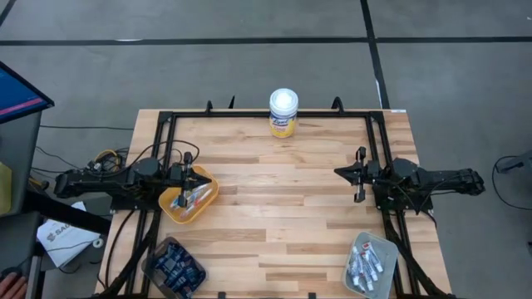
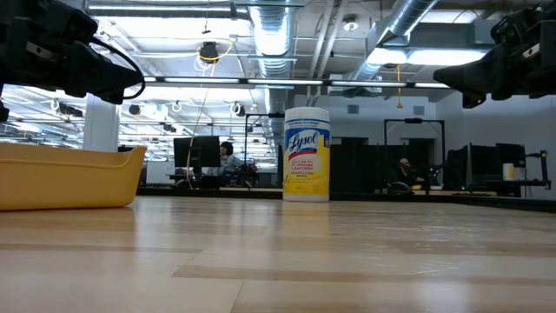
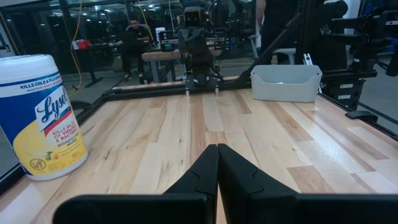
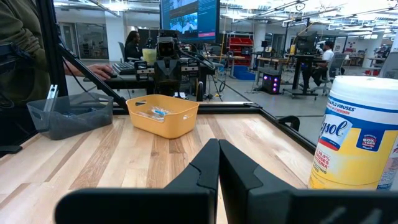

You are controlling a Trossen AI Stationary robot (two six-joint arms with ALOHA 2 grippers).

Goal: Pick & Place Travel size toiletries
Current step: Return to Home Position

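Closed tight on nothing: left gripper (image 3: 217, 149) and right gripper (image 4: 219, 144), tips facing across the table; beneath the left fingers, yellow bin (image 1: 209, 193) with toothbrushes (image 1: 184, 199); at the near left, dark bin (image 1: 148, 264) of navy tubes (image 1: 176, 266); at the near right, white bin (image 1: 389, 253) holding white tubes (image 1: 366, 266).

Table (image 1: 274, 199) is pale blond wood, stripy planks. Canister (image 1: 283, 114) at 12 o'clock is yellow and blue, white lid. Yellow bin (image 1: 212, 189) at 9 o'clock has blue-white toothbrushes (image 1: 189, 198), smoky grey bin (image 1: 154, 253) at 7 has navy-black tubes (image 1: 174, 267), and the whitish bin (image 1: 352, 259) at 5 has white tubes (image 1: 366, 267).
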